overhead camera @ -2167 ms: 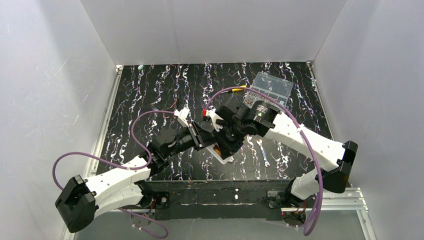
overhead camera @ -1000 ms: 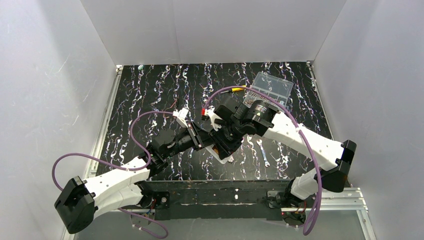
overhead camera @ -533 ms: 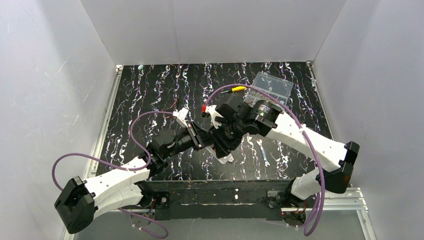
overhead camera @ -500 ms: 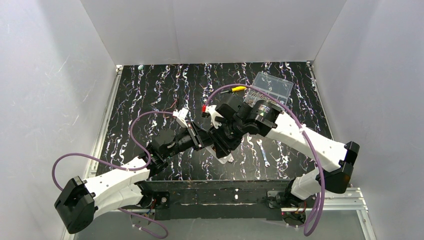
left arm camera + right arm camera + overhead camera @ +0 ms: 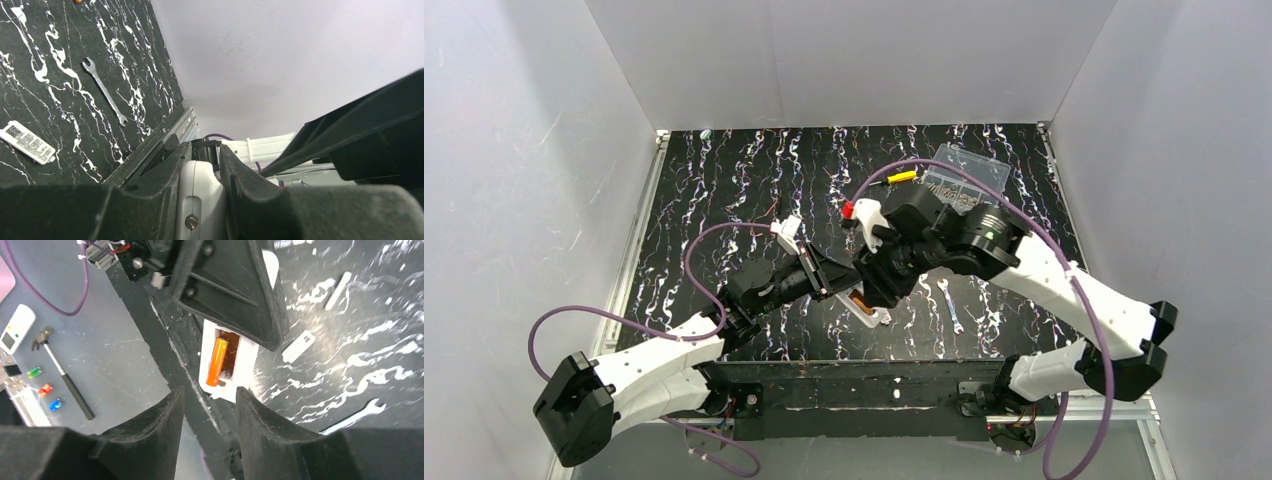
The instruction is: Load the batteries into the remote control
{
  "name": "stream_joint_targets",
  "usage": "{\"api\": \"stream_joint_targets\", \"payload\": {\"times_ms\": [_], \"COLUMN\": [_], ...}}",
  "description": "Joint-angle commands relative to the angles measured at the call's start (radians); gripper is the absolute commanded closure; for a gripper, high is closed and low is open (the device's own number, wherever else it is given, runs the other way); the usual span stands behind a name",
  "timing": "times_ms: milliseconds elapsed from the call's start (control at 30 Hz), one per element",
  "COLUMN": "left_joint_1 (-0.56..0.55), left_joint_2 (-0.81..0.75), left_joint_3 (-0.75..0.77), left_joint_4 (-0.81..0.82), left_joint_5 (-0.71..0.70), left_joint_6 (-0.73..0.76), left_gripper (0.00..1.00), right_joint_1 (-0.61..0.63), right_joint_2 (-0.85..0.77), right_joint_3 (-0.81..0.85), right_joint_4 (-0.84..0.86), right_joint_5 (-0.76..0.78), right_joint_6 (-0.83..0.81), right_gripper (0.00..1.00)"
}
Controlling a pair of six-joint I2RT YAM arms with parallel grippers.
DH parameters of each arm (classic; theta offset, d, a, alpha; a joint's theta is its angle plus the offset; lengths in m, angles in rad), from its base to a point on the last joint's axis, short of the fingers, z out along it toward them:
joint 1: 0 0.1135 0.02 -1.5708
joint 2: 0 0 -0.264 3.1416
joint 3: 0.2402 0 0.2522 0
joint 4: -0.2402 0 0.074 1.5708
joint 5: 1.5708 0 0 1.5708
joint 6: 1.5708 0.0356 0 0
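My left gripper (image 5: pixel 852 292) is shut on the white remote control (image 5: pixel 874 314) and holds it tilted just above the mat near the front edge. In the left wrist view the gripper (image 5: pixel 202 152) clamps the remote (image 5: pixel 197 192) between its fingers. In the right wrist view the remote (image 5: pixel 246 371) shows its open compartment with one orange battery (image 5: pixel 217 361) lying in it. My right gripper (image 5: pixel 210 394) is open and empty, just off the remote's end; it also shows in the top view (image 5: pixel 886 278). A second battery does not show clearly.
A small wrench (image 5: pixel 951 305) lies right of the remote. A white labelled cover piece (image 5: pixel 27 142) lies on the mat, and two white pieces (image 5: pixel 298 346) show beyond the remote. A clear box (image 5: pixel 969 170) and a yellow screwdriver (image 5: pixel 902 176) are at the back.
My right arm has swung right and drawn back from the remote; its gripper is now clear of it. The left arm still holds the remote in the same place.
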Motion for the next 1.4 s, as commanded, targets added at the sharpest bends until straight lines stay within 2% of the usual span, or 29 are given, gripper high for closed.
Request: {"api": "stream_joint_targets", "payload": {"times_ms": [0,233,400,533,633,1033,1367], "left_joint_1": [0.002,0.001,0.002,0.001,0.001,0.001,0.001], "left_joint_2": [-0.007,-0.014,-0.021,-0.026,-0.033,-0.034,-0.021], "left_joint_3": [0.041,0.064,0.075,0.083,0.087,0.100,0.105], "left_joint_4": [0.112,0.092,0.083,0.083,0.074,0.059,0.065], "left_joint_5": [0.041,0.057,0.070,0.086,0.094,0.104,0.108], "left_joint_6": [-0.024,-0.039,-0.058,-0.072,-0.077,-0.079,-0.080], "left_gripper": [1.00,1.00,1.00,1.00,1.00,1.00,1.00], "right_joint_1": [-0.001,-0.046,-0.209,-0.292,-0.295,-0.295,-0.295], "right_joint_2": [-0.110,-0.276,-0.265,-0.226,-0.222,-0.239,-0.174], "right_joint_3": [-0.013,-0.163,-0.167,-0.154,-0.164,-0.277,-0.257], "right_joint_4": [0.106,0.273,0.262,0.171,0.156,0.261,0.197], "right_joint_5": [-0.069,-0.302,-0.588,-0.744,-0.772,-0.821,-0.892], "right_joint_6": [-0.195,-0.511,-0.641,-0.795,-0.879,-0.919,-1.023], "right_gripper": [0.51,0.54,0.54,0.53,0.53,0.54,0.57]}}
